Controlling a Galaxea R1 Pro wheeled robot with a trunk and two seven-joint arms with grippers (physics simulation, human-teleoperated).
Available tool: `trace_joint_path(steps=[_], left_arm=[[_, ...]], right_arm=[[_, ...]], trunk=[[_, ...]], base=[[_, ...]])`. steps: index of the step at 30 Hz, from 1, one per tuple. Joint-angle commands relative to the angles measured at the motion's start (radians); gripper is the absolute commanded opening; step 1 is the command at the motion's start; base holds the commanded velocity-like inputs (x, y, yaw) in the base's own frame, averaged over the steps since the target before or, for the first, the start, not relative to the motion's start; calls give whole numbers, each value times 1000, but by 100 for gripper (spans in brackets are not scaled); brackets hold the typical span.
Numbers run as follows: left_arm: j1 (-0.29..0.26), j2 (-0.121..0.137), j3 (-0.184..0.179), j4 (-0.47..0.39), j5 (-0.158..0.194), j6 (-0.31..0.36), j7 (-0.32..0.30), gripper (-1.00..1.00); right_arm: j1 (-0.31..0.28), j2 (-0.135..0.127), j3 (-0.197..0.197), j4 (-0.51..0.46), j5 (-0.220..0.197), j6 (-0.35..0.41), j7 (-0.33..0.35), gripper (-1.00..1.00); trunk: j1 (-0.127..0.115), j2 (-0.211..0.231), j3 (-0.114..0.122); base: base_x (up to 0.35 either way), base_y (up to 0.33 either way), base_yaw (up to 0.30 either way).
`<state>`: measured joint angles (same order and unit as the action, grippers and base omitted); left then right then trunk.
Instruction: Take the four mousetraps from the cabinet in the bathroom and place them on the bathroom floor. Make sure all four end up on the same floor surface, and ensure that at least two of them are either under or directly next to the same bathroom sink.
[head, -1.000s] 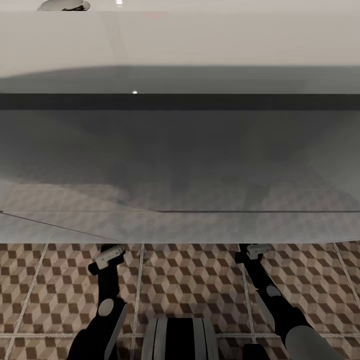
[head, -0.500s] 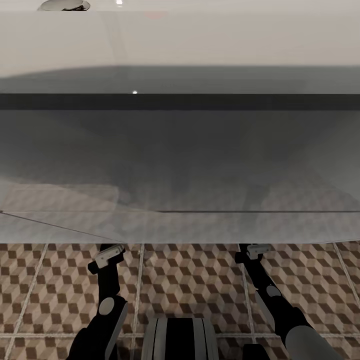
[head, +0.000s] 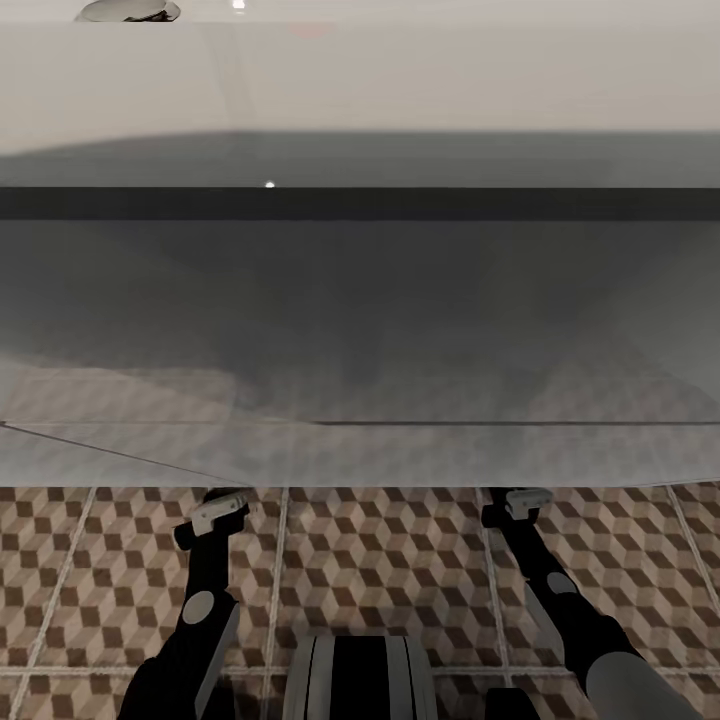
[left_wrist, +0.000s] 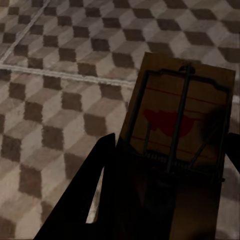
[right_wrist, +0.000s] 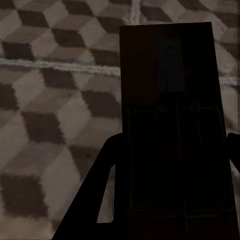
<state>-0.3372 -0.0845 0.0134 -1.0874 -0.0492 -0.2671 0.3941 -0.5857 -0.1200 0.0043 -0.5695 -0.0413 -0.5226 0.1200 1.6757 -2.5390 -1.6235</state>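
Mousetrap (left_wrist: 177, 120) in tan wood, with black spring bar and red bit, is held flat between the dark fingers (left_wrist: 95, 195) of the left gripper (left_wrist: 167, 192), projecting forward from them above the bathroom floor (left_wrist: 55, 90). A second mousetrap (right_wrist: 170, 110), deep in shadow, is clamped likewise by the right gripper (right_wrist: 170, 185) over the cube-patterned tiles. Both arms are seen reaching beneath the near edge of the sink (head: 360, 330), whose grey underside and dark band span the head view.
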Motion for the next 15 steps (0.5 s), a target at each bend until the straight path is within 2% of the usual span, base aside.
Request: trace_joint_path(steps=[1,4,7,15], left_arm=[[0,2,9,0,-6,0,1,-100],[0,23,41,0,-1,2,-4,-100],[0,33,50,0,3,3,-5,-100],[0,38,54,0,4,3,-5,-100]], right_arm=[[0,-1,0,1,-6,-3,7,-100],[0,-3,0,2,-6,-3,7,-100],[0,-4,0,2,-6,-4,7,-100],[0,-4,0,2,-5,-4,7,-100]], trunk=[[0,0,0],[0,0,0],[0,0,0],[0,0,0]], base=[[0,0,0],[0,0,0],[0,0,0],[0,0,0]])
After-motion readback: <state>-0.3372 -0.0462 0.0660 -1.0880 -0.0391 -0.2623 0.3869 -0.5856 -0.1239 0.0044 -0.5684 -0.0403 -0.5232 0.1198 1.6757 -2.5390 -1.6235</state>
